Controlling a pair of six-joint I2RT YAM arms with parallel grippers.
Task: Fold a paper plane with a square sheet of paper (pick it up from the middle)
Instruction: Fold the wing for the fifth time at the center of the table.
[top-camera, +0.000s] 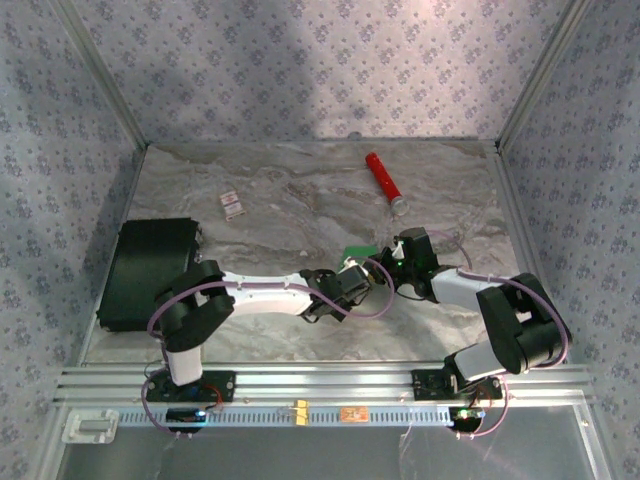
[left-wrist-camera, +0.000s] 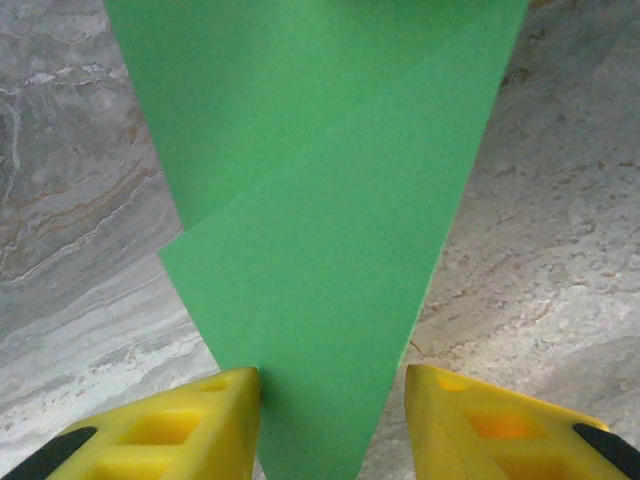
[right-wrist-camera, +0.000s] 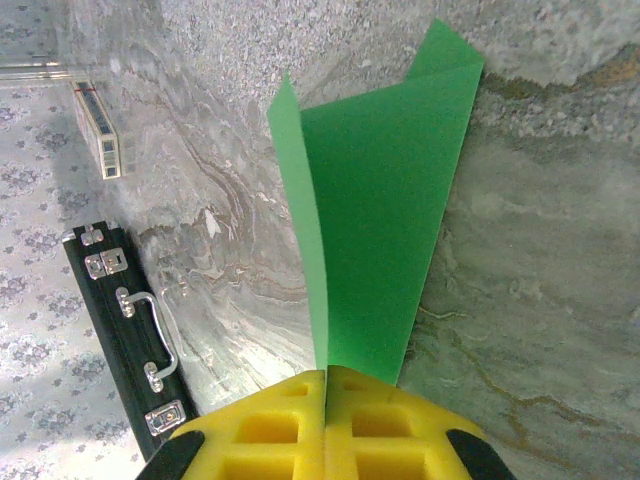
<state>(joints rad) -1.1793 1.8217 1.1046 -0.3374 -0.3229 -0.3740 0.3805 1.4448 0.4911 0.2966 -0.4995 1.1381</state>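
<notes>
Now R gripper (right-wrist-camera: 326, 380) is clamping folded green paper (right-wrist-camera: 385, 200) (fingers fully closed); L gripper (left-wrist-camera: 332, 388) is straddling its tip, jaws apart.

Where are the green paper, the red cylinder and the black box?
green paper (right-wrist-camera: 380, 200): right wrist view, its broad flat face.
red cylinder (top-camera: 381, 175): top external view, mid-body.
black box (top-camera: 150, 272): top external view, lid centre.

Folded green paper (right-wrist-camera: 380, 200) — tapering to a point — one flap raised.
</notes>
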